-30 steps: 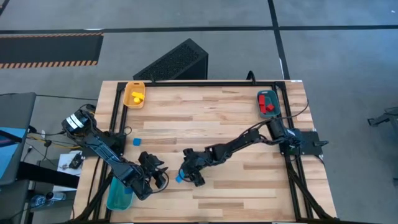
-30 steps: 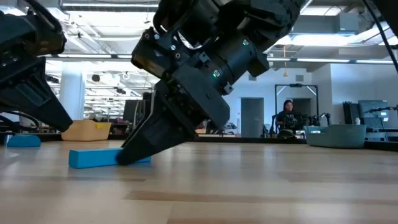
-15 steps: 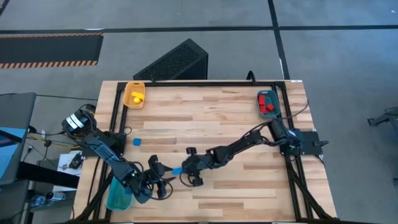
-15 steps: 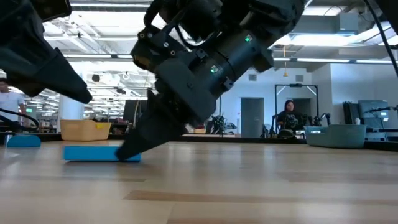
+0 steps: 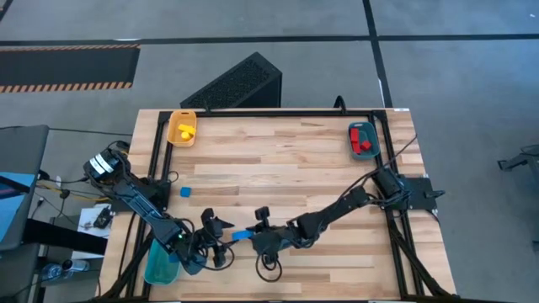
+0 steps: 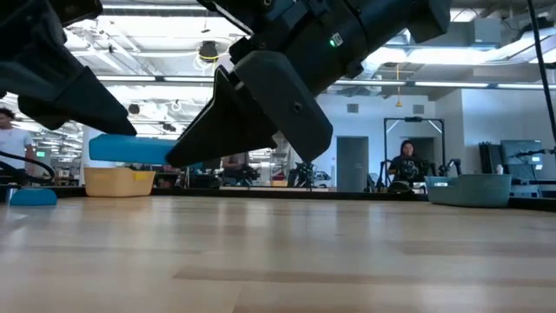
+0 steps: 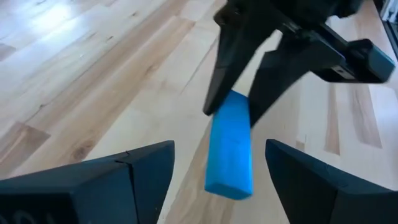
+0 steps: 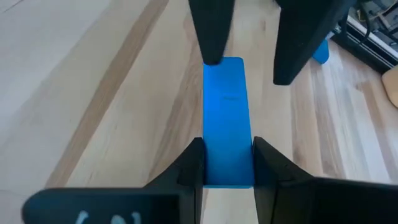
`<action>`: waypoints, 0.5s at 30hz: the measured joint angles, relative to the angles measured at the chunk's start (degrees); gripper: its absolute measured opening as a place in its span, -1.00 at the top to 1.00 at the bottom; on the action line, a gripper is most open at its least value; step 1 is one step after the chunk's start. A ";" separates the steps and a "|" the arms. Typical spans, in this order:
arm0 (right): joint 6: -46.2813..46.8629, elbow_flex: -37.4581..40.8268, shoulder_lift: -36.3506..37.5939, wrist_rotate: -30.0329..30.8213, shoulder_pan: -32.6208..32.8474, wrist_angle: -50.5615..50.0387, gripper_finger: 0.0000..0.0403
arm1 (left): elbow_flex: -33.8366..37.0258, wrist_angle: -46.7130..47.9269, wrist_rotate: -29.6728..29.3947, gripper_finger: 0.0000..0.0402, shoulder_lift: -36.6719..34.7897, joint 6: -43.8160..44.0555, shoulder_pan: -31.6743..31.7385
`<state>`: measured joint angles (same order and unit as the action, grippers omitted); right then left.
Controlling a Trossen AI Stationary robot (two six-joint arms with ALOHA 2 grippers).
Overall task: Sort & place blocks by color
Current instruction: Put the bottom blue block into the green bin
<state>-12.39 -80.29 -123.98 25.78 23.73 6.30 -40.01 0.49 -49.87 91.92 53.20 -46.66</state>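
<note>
A blue bar block (image 5: 240,234) hangs level above the table's near left part, with my right gripper (image 8: 228,163) shut on one end of it. My left gripper (image 7: 219,147) is open. Its two fingers (image 8: 211,31) stand on either side of the bar's free end (image 7: 230,180), with a gap on each side. In the low view the bar (image 6: 130,148) is clear of the tabletop. A small blue cube (image 5: 186,191) rests on the table farther left. My right gripper pinches the bar's two long sides at the end nearest it (image 8: 227,171), between its two fingers (image 8: 194,163). The fingers come nearly level from the table's right and lie along the bar. The bar sticks out ahead of them, level and lifted clear.
A yellow tray (image 5: 183,128) with yellow blocks stands at the far left corner. A teal tray (image 5: 363,140) with red blocks is at the far right. A teal tray (image 5: 160,265) lies at the near left edge, beside my left arm.
My right gripper has shut on the blue bar and raised it off the table, carrying it a little toward the left gripper; the bar stays level. My left gripper has opened wider and now has its fingers on either side of the bar's free end.
</note>
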 joint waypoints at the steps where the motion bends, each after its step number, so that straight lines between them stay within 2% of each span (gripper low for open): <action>1: -0.01 0.00 0.00 0.05 0.01 -0.03 0.55 | 0.00 -0.09 0.02 -0.21 0.00 -0.19 -0.02; 8: -0.15 -2.55 0.04 -0.23 0.02 -0.32 0.55 | 0.00 -1.92 4.22 -0.21 0.20 -3.28 -0.04; 15: 0.41 -5.10 0.08 -2.25 0.98 -1.62 0.55 | 0.02 -7.89 1.35 -0.07 4.31 -11.37 -0.39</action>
<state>-11.98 -85.40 -123.90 23.53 24.71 4.68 -39.99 -7.40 -48.51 96.23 41.84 -47.05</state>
